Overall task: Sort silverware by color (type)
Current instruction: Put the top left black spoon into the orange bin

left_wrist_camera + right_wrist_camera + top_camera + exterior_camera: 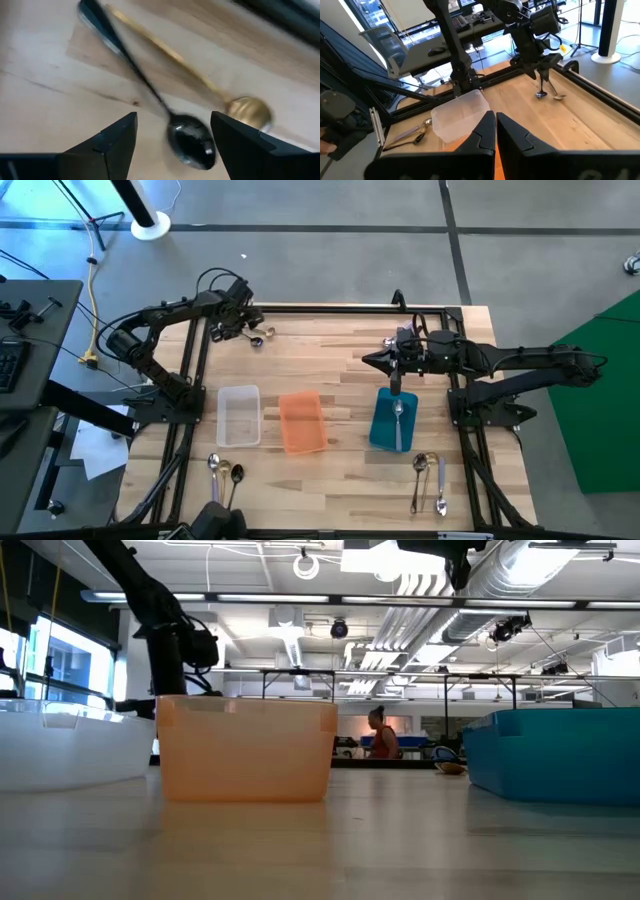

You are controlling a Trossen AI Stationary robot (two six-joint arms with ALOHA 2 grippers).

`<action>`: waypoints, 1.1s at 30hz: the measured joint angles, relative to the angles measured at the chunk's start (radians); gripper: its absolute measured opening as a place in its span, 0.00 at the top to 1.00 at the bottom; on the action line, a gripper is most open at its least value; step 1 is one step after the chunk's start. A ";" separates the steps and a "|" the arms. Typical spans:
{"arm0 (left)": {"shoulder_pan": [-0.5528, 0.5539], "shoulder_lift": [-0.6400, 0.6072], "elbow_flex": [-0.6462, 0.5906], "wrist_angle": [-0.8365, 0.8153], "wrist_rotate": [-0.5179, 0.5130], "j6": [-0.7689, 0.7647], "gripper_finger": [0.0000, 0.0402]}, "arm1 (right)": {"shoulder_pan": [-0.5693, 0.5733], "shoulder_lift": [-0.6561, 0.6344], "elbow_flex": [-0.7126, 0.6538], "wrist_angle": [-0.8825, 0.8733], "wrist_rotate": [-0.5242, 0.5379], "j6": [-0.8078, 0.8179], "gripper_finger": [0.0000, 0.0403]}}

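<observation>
A black spoon (190, 145) and a gold spoon (245, 112) lie side by side on the wooden table at its far left (255, 337). My left gripper (173, 116) points down over them, open. Its fingers stand on either side of the black spoon's bowl and touch nothing. My right gripper (495, 131) is shut and empty. It hangs level above the far end of the blue tray (380, 430), where a silver spoon (398, 420) lies. More spoons lie at the near left (224, 471) and near right (430, 478).
A clear tray (239, 415), an orange tray (302, 421) and the blue tray stand in a row across the table's middle. Black frame rails (195, 380) run along the table's left, right and far edges. A person (381, 735) is far off in the room.
</observation>
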 joint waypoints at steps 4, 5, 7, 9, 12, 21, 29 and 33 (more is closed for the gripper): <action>0.000 0.000 0.000 -0.002 -0.004 -0.048 0.40 | 0.000 0.000 0.000 -0.004 0.000 -0.001 1.00; 0.000 0.004 0.000 0.002 -0.011 -0.062 0.40 | 0.000 0.000 0.000 -0.008 0.000 -0.001 1.00; 0.002 0.021 0.000 0.017 -0.017 -0.079 0.40 | 0.000 0.000 0.000 -0.017 0.000 -0.002 1.00; 0.008 0.042 0.000 0.017 -0.014 -0.083 0.40 | 0.000 0.000 0.000 -0.021 0.000 -0.002 1.00; 0.012 0.083 0.000 0.014 0.002 -0.091 0.40 | 0.000 0.000 0.000 -0.026 0.000 0.000 1.00; 0.011 0.123 0.000 0.043 0.001 -0.142 0.40 | 0.000 0.000 0.000 -0.026 0.000 -0.001 1.00; 0.011 0.122 0.000 0.034 0.001 -0.127 0.49 | 0.000 0.000 0.000 -0.025 0.000 -0.001 1.00; 0.011 0.122 0.000 0.034 0.000 -0.127 0.64 | 0.000 0.000 0.000 -0.025 0.000 0.000 1.00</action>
